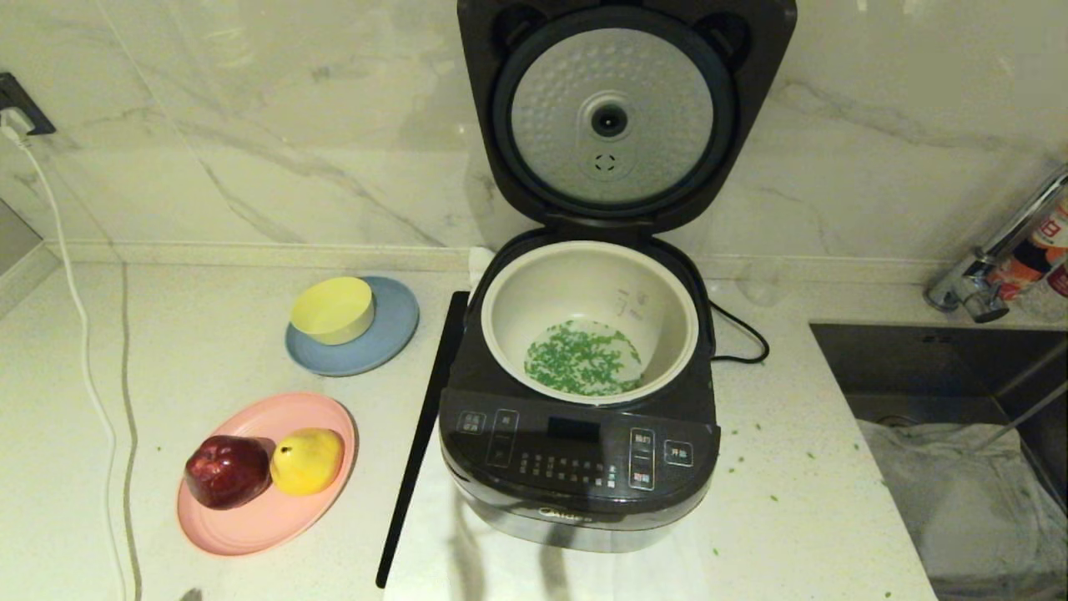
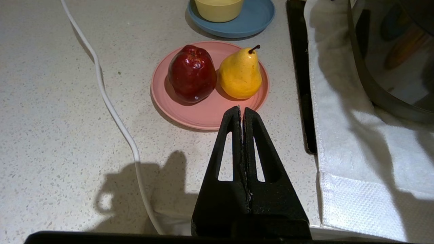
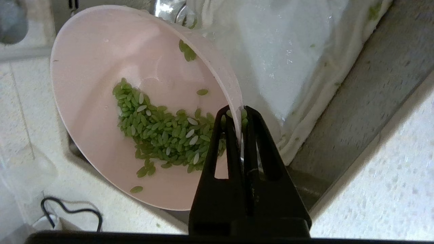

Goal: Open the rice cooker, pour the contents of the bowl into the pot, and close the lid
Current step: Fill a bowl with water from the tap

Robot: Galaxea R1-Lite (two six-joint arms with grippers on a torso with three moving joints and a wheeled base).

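Pink bowl (image 3: 101,84) tilted (rim pinched).

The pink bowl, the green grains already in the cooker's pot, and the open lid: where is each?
bowl (image 3: 101,67): right wrist view, bare inner wall.
green grains (image 1: 582,361): head view, middle of the heap on the pot's floor.
lid (image 1: 613,83): head view, dimpled silver inner plate.
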